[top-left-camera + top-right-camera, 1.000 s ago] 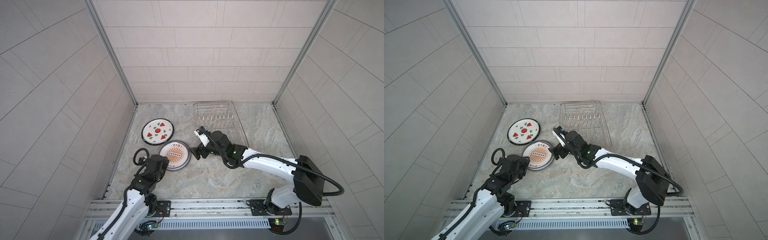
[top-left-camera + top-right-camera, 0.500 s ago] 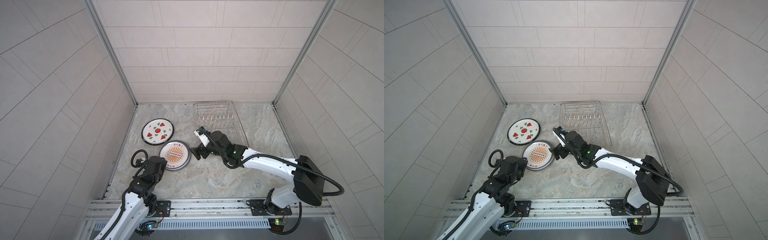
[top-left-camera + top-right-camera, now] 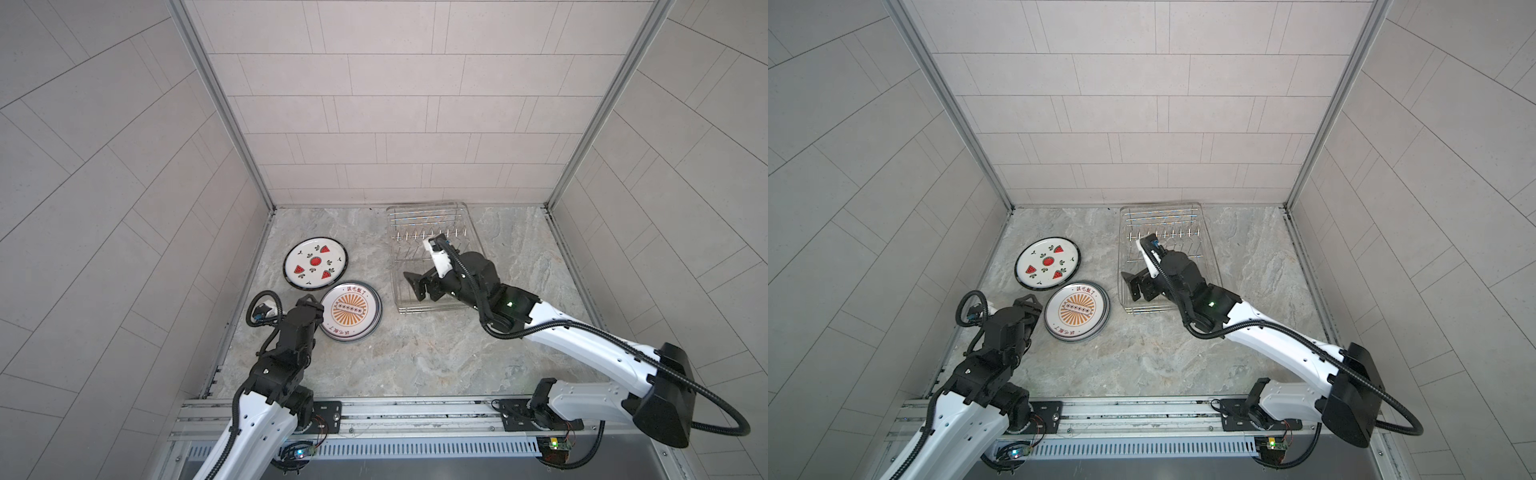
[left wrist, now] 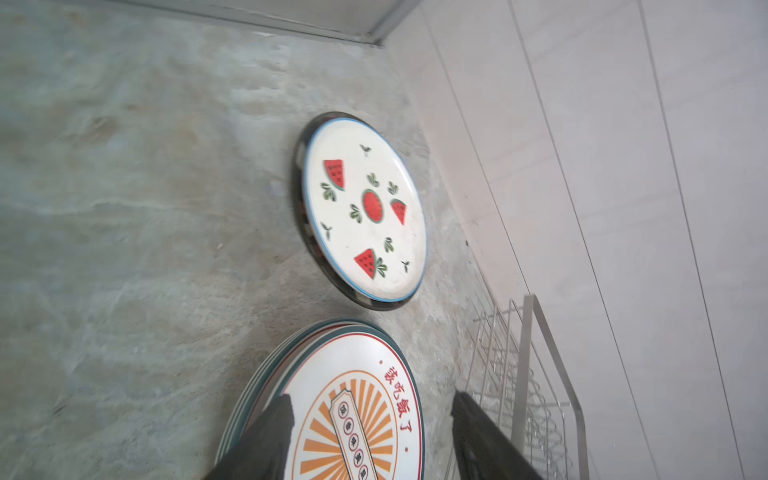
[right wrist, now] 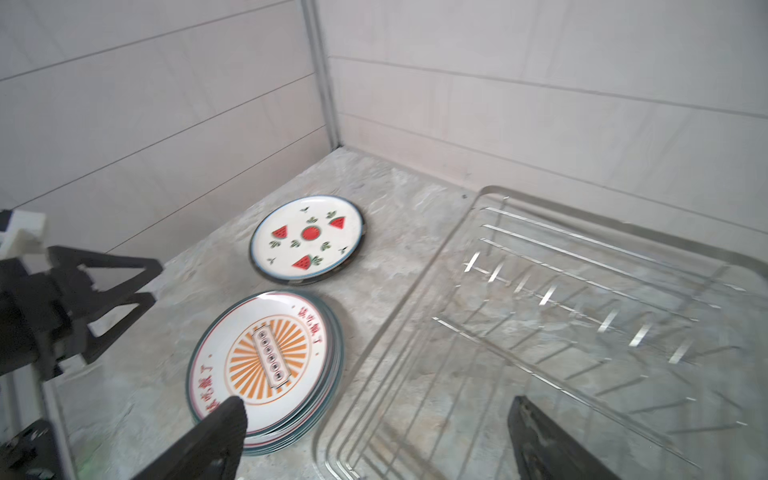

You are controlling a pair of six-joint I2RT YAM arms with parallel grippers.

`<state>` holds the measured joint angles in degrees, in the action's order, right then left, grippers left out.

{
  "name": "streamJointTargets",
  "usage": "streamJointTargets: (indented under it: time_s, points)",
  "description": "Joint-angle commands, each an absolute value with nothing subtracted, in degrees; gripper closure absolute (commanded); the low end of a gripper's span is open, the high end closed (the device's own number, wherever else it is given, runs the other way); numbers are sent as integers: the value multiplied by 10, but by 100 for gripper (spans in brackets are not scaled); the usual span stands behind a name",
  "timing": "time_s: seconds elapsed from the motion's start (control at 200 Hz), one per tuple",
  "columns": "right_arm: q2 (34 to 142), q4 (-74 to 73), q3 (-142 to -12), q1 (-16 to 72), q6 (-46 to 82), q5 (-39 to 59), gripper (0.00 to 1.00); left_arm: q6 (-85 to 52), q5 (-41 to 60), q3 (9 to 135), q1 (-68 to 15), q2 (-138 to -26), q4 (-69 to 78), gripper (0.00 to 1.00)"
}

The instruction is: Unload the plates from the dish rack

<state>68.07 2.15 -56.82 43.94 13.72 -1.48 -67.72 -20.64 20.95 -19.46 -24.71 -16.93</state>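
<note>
We see the plates out on the grey marbled desk [image 3: 415, 353]: a round white dark-rimmed plate with red watermelon slices [image 3: 315, 263] lies flat, and just in front of it sits a stack of round white plates topped by an orange sunburst with red characters [image 3: 350, 311]. To their right, apart from them, the rectangular silver wire dish rack [image 3: 428, 218] stands against the tiled back wall [image 3: 395, 124]. The black left tool [image 3: 309, 300] hangs just beside the stack's left edge, jaws apart, gripping nothing. The black right tool [image 3: 415, 284] hovers over the rack's near left part, jaws spread wide and empty.
</note>
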Motion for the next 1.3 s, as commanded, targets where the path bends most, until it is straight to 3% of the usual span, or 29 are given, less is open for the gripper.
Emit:
streamJointTargets:
  time_s: [0.0,0.075,0.24,0.375,0.465,0.641,0.746,0.851,1.136,1.296]
  points:
    - [643,60,-561,366,151,-61,0,-527,-141,198,-193,-268,41,15]
    - [641,69,-566,284,176,-51,0,-506,-170,231,-193,-319,60,0]
    - [728,175,-650,108,245,9,0,-386,-227,331,-192,-428,88,0]
    - [777,193,-684,45,211,-40,0,-281,-254,354,-189,-487,154,0]
    - [754,133,-643,41,179,-116,1,-183,-298,325,-186,-530,261,0]
    - [768,43,-547,38,80,-266,0,-99,-395,343,-147,-576,188,0]
    - [780,25,-501,37,49,-311,0,-84,-328,321,-95,-575,173,0]
    - [752,19,-453,38,72,-277,1,-88,-331,298,-71,-579,174,0]
    - [688,-191,-283,46,88,-245,1,-88,-295,251,-43,-625,219,0]
    - [717,-283,-249,46,82,-242,1,-102,-255,216,-25,-707,345,0]
